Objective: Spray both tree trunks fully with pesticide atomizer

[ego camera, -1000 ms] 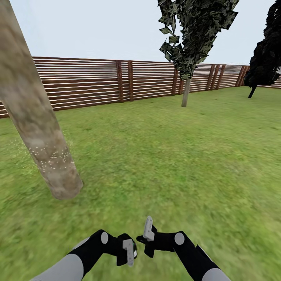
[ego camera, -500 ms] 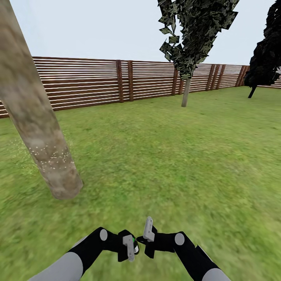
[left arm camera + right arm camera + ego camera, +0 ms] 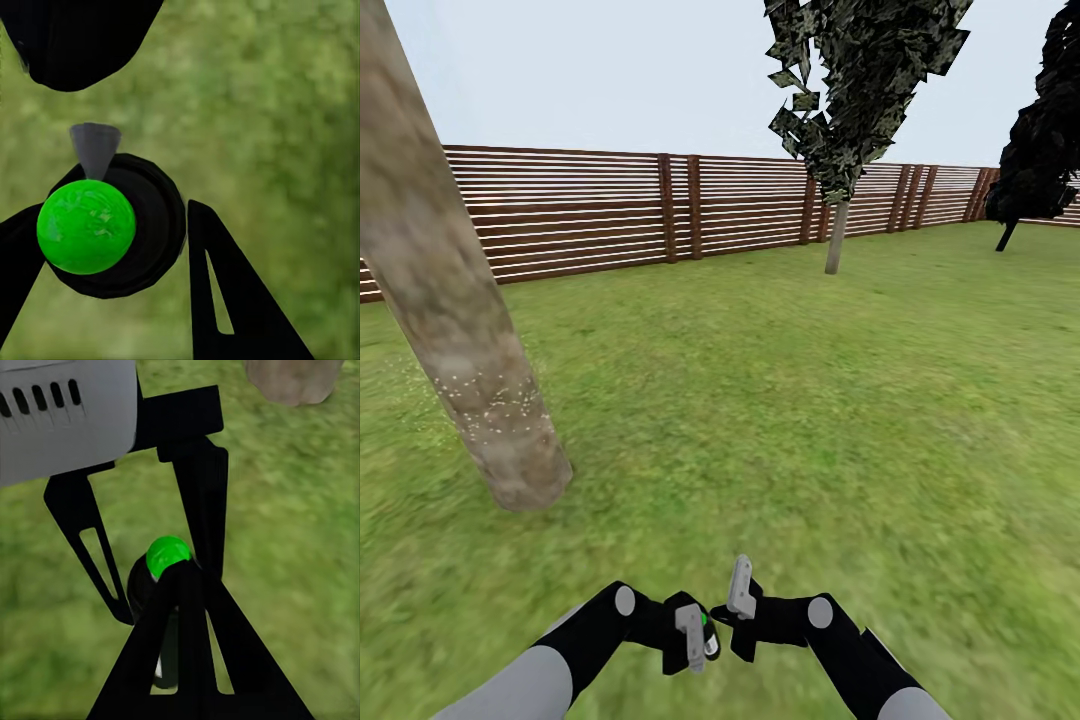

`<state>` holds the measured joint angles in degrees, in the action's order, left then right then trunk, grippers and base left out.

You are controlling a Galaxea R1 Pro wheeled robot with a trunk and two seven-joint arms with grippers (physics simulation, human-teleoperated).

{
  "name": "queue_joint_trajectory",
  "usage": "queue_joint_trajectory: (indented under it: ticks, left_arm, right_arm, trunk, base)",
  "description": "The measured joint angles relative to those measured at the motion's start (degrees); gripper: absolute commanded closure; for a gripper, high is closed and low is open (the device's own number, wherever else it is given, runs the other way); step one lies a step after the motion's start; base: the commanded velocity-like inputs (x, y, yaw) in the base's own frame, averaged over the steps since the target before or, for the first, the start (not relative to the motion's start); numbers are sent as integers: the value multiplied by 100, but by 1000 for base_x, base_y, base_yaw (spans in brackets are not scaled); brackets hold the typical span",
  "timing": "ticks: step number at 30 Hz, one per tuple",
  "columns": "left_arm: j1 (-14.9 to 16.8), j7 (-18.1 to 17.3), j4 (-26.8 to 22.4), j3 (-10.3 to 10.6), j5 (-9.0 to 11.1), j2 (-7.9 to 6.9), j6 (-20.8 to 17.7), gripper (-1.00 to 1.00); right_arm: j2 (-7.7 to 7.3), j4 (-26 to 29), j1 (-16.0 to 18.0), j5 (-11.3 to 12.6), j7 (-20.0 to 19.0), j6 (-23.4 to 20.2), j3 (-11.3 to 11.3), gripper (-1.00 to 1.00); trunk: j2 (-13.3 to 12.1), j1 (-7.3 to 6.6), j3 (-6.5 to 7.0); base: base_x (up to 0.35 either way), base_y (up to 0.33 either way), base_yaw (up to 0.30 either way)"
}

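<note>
Your left tool sits low at the middle of the head view, over the lawn, and its fingers are closed around the pesticide atomizer, a dark round body with a bright green cap and a small grey cone nozzle. In the left wrist view you see one dark finger on each side of that body, touching it. In the head view only a speck of green shows at the tool. Your right tool hangs just beside the left one, fingertips nearly meeting it; in the right wrist view its two slotted fingers converge to a near point, with the green cap just past their tips and the left tool's fingers bracketing it. I cannot tell whether the right tool actually touches the atomizer. The near tree trunk rises to your left, mottled grey-beige, with a band of fine pale specks across its lower part. The second tree stands well away ahead, near the slatted fence, its trunk thin and bare. A darker tree stands at the far right.
</note>
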<state>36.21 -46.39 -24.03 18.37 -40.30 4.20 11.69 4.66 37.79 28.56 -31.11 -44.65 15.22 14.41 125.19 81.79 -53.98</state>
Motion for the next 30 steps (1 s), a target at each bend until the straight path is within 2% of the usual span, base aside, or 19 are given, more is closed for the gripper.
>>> queue_joint_trajectory:
  ticks: [30]
  left_arm:
    - [-2,-78,-170,18,1,17,-2,100]
  right_arm:
    - [-9,-9,0,-6,0,-1,-8,100]
  trunk:
    - [0,0,0]
  base:
    - [0,0,0]
